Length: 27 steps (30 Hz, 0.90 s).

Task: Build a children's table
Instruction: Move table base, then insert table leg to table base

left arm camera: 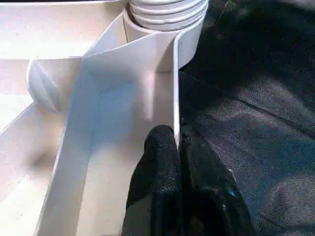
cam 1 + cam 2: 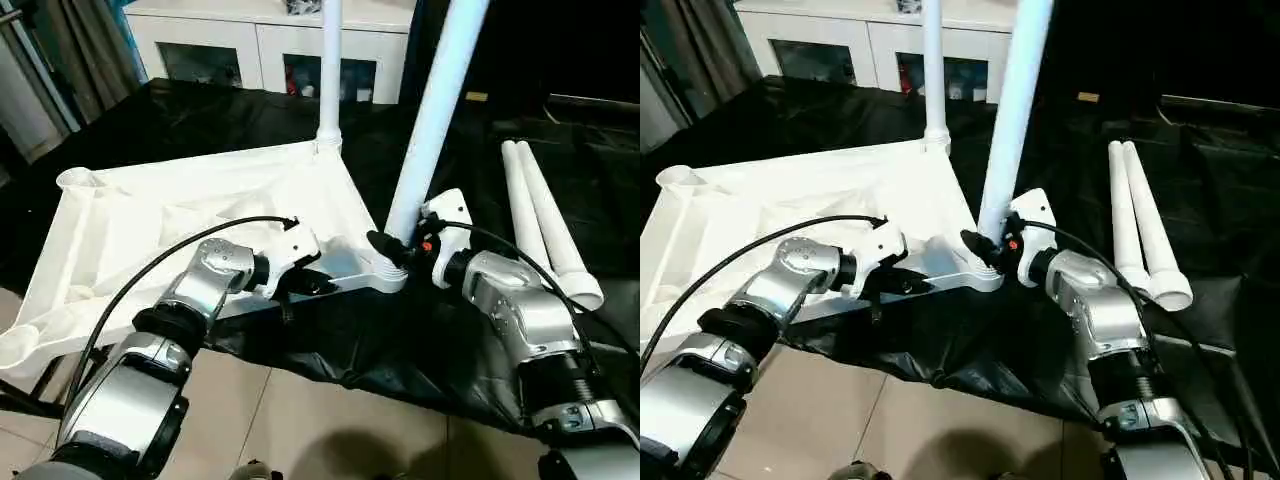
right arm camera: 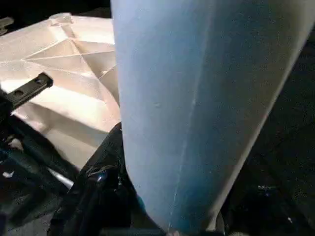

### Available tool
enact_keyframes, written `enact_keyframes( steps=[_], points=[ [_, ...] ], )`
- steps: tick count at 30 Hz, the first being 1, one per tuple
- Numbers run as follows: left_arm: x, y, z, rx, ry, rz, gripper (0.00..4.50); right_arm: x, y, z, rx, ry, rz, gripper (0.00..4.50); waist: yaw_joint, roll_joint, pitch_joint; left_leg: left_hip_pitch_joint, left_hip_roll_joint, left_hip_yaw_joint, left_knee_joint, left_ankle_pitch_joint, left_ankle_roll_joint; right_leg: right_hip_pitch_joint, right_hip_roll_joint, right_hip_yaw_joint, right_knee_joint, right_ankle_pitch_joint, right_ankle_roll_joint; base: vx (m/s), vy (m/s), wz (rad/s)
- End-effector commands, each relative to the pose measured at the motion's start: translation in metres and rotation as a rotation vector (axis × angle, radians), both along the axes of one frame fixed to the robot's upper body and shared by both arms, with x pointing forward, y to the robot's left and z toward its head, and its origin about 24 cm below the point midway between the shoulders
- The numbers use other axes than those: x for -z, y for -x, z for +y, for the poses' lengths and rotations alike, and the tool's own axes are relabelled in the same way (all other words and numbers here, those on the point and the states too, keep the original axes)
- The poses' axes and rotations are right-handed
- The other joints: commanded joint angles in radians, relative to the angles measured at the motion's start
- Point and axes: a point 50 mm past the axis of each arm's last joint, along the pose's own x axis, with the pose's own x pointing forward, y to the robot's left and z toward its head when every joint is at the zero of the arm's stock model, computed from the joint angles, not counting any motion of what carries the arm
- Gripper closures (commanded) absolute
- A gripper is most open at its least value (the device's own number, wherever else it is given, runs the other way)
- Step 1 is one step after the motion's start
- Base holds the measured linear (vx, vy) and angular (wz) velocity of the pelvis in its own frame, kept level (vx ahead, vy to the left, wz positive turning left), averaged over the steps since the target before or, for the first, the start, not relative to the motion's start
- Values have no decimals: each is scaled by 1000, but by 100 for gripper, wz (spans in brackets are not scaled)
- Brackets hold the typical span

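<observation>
I see the tabletop (image 2: 180, 215) lying underside up on the black surface (image 2: 200, 120). My left hand (image 1: 178, 162) pinches its near rim. My right hand (image 2: 398, 250) grips, I think, the leaning leg (image 2: 435, 110) at its socket. Two spare legs (image 2: 545, 215) lie right, a cabinet (image 2: 250, 40) behind.

Two spare legs (image 2: 545, 215) right of tabletop (image 2: 150, 220)
</observation>
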Motion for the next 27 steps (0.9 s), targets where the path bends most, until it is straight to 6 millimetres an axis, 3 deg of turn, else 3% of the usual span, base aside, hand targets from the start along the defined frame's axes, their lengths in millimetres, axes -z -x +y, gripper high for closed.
enact_keyframes(
  steps=[1, 5, 6, 7, 11, 20, 22, 27],
  points=[
    [1, 2, 1, 23, -20, -3, 450, 4, -1, 1, -9, 30, 10, 259, 4, -19, -78, 13, 41, -14, -70, -120, 72, 68, -100, 62, -79, -300, -119, 0, 0, 0],
    [-1, 3, -1, 55, -10, -13, 450, 6, -3, -2, 25, 5, 7, 259, 3, -19, -78, 14, 43, -15, -71, -123, 67, 67, -101, 63, -79, -294, -124, 0, 0, 0],
    [-3, 4, -2, 74, 4, -11, 450, 7, -5, -3, 52, -29, 12, 259, 4, -9, -79, 14, 43, -16, -70, -122, 66, 67, -101, 64, -76, -285, -129, 0, 0, 0],
    [-3, 4, -2, 78, 7, -10, 450, 7, -5, -3, 58, -37, 14, 259, 0, -15, -79, 12, 44, -15, -71, -128, 66, 68, -100, 63, -78, -277, -132, 0, 0, 0],
    [-3, 3, -2, 57, 11, -7, 450, 15, -4, -7, 84, -135, 52, 259, -3, -17, -78, 13, 42, -15, -71, -136, 68, 70, -100, 62, -79, -280, -139, 0, 0, 0],
    [-5, -3, 0, -20, 0, -38, 450, 37, 11, -20, 114, -181, 94, 259, 3, -17, -78, 14, 44, -14, -70, -131, 75, 68, -100, 62, -79, -277, -142, 0, 0, 0],
    [-5, -4, -1, -25, -2, -41, 450, 45, 17, -26, 148, -177, 96, 259, 7, -8, -77, 16, 44, -15, -71, -142, 72, 67, -101, 62, -82, -297, -136, 0, 0, 0],
    [-5, -5, -1, -32, -11, -50, 450, 49, 22, -29, 168, -116, 59, 259, 9, -13, -76, 18, 44, -15, -74, -154, 67, 65, -99, 61, -85, -309, -130, 0, 0, 0]
  ],
)
